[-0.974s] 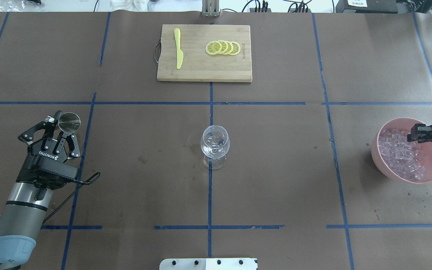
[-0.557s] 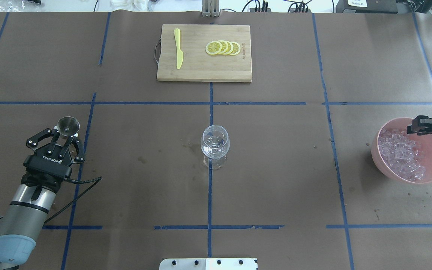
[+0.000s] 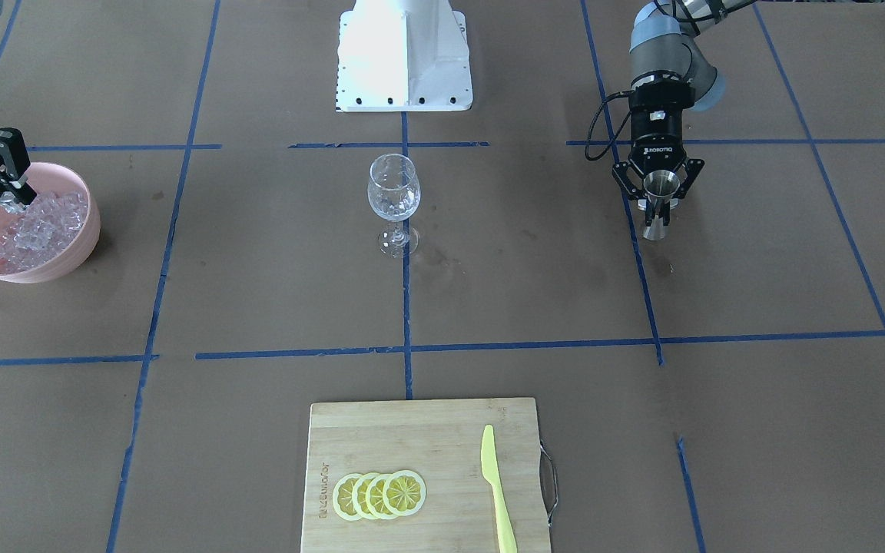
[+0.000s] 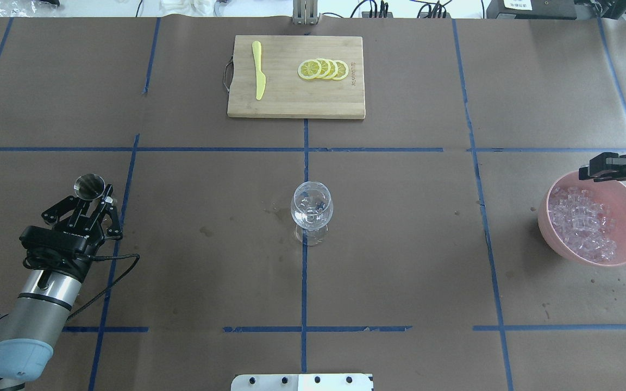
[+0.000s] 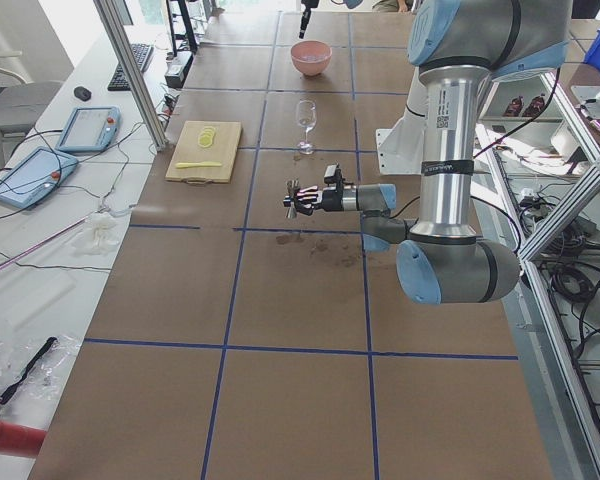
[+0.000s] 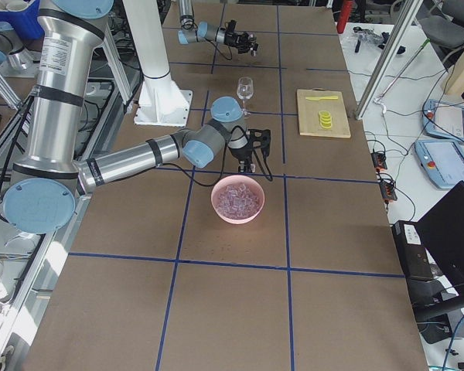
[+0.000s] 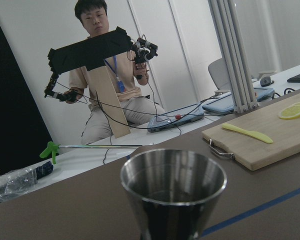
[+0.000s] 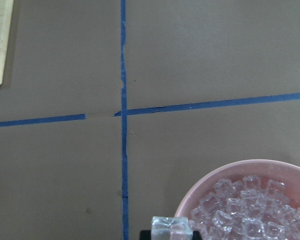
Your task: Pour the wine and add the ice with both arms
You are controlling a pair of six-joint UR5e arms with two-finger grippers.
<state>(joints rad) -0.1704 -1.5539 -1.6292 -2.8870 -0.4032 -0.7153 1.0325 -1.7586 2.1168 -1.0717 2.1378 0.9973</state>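
Observation:
My left gripper [image 4: 93, 202] is shut on a steel jigger [image 4: 89, 186] and holds it upright above the table at the left; the left wrist view shows its rim [image 7: 173, 172] and dark inside. A clear stemmed glass [image 4: 311, 209] stands at the table's middle. A pink bowl [image 4: 545, 220] at the right holds a heap of ice [image 4: 582, 222]. My right gripper [image 4: 586, 172] hovers over the bowl's far rim, shut on one ice cube [image 8: 171, 229]. It also shows in the front view [image 3: 11, 198] above the ice [image 3: 35, 226].
A wooden cutting board [image 4: 291, 103] lies at the far middle with lemon slices [image 4: 323, 69] and a yellow knife [image 4: 258, 70]. The white pedestal [image 3: 404, 54] stands at the robot's edge. Small wet spots mark the paper near the glass and bowl.
My left gripper has turned and drawn back with the jigger. My right gripper has risen out of the ice toward the bowl's far rim.

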